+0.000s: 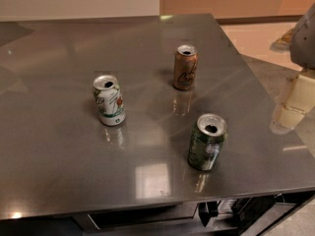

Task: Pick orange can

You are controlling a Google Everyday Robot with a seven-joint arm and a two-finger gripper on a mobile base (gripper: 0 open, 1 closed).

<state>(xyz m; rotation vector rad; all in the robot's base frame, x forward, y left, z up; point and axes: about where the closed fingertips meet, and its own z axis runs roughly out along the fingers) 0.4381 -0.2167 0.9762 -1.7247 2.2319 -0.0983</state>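
Grey polished metal forms the bench (pixel 59 146), and on it we see the orange can (pixel 185 68) standing upright in the upper middle of the frame, its opened silver top facing up. It stands well apart from a white can (pixel 109 100) at centre left and a dark green can (pixel 206 141) lower and right of centre. We make out the claw (pixel 294 104) as a pale shape at the right edge of the frame, by the bench's right side and clear of all three cans, and it is released.
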